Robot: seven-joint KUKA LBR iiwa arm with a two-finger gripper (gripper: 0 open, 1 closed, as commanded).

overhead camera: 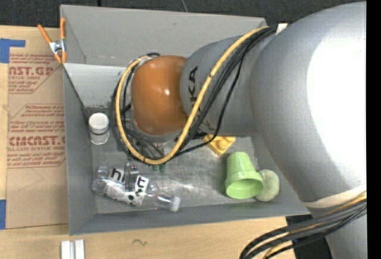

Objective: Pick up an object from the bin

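Fig. Arm enters from 3 o'clock. Tool [138, 158] sits under orange wrist cover [155, 94]; open/closed state can't be told. Clear labelled bottle [128, 187] lies flat at bin's [77, 192] 7 o'clock, just beside tool, prob. the target. White jar [98, 127] at 9, green cup [241, 175] at 5.

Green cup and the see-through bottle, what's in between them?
In the camera view, only bare grey bin floor lies between the green cup and the clear plastic bottle lying on its side.
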